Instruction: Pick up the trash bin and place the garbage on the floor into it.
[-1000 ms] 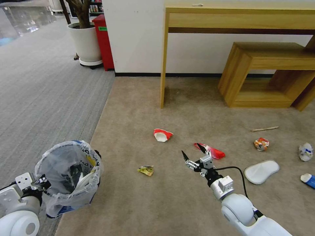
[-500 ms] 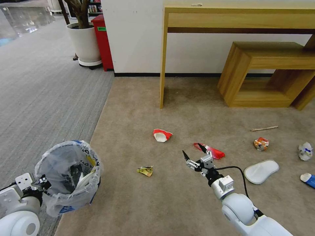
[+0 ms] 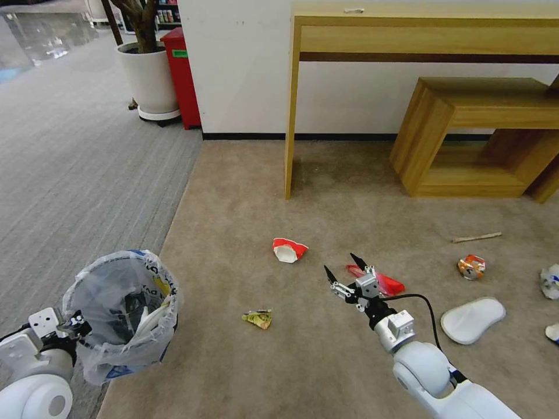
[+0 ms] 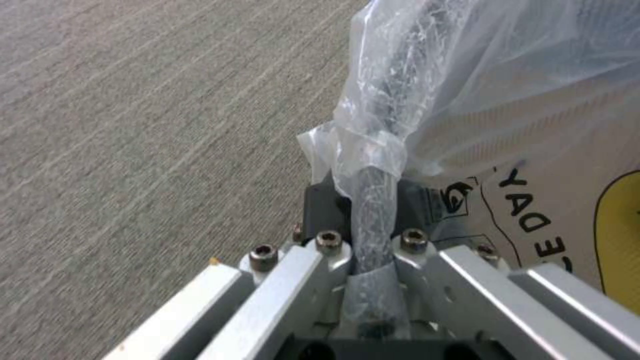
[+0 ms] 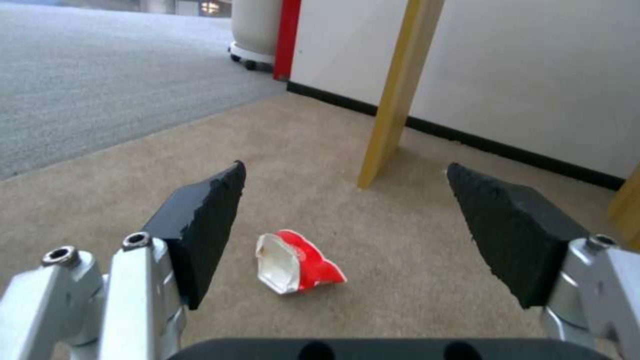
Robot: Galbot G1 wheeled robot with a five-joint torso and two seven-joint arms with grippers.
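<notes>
The trash bin (image 3: pixel 119 314), lined with a crinkled clear bag, hangs at the lower left; my left gripper (image 3: pixel 73 326) is shut on its rim. In the left wrist view my left gripper (image 4: pixel 372 210) pinches the bag-wrapped rim of the trash bin (image 4: pixel 507 100). My right gripper (image 3: pixel 343 269) is open above the beige carpet, beside a red wrapper (image 3: pixel 381 281). Ahead of my right gripper (image 5: pixel 347 220) lies a crushed red-and-white cup (image 5: pixel 297 267), which also appears in the head view (image 3: pixel 288 250). More garbage lies about: a yellow wrapper (image 3: pixel 258 318), orange can (image 3: pixel 471 266), wooden stick (image 3: pixel 476 237), white slipper (image 3: pixel 471 319) and crumpled paper (image 3: pixel 550 281).
A wooden desk (image 3: pixel 419 35) stands against the wall, its leg (image 3: pixel 291 116) just beyond the cup. A low wooden shelf (image 3: pixel 466 134) sits at the right. A white planter (image 3: pixel 148 75) and red box (image 3: pixel 183 75) stand at the far left on grey carpet (image 3: pixel 70 174).
The whole head view has shifted, so the floor litter and furniture sit lower in the picture. Both arms keep their pose, the bin still held and the right gripper still open.
</notes>
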